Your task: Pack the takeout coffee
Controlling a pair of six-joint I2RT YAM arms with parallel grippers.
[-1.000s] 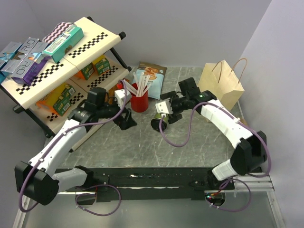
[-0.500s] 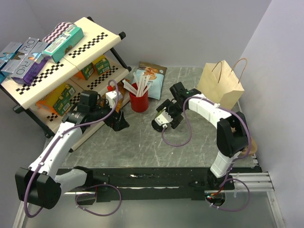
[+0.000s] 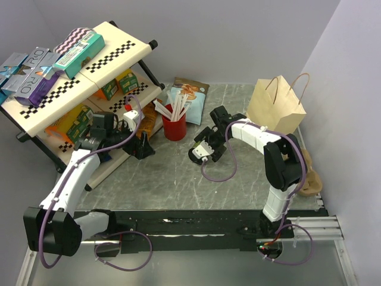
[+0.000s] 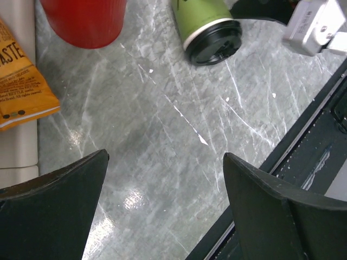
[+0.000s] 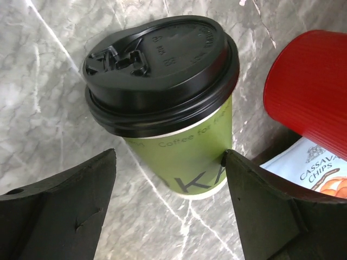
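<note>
Two cups are on the table (image 3: 172,185): one green coffee (image 4: 201,15) with its one black lid (image 5: 160,65) on, and one red cup (image 3: 175,128) of white stirrers (image 3: 178,107). There is one paper bag (image 3: 277,108) and one chips bag (image 3: 189,95). The coffee lies on its side near mid-table, just right of the red cup. Its long axis runs along the table, with the lid pointing to the near edge and slightly left. The right gripper (image 5: 169,162) is spread wide astride the cup body, a finger on each side; contact cannot be told. The left gripper (image 4: 165,162) gapes wide with only bare table between its fingers. Bare marble lies between the coffee and the near edge. The paper bag stands upright at the far right, well apart from the coffee.
</note>
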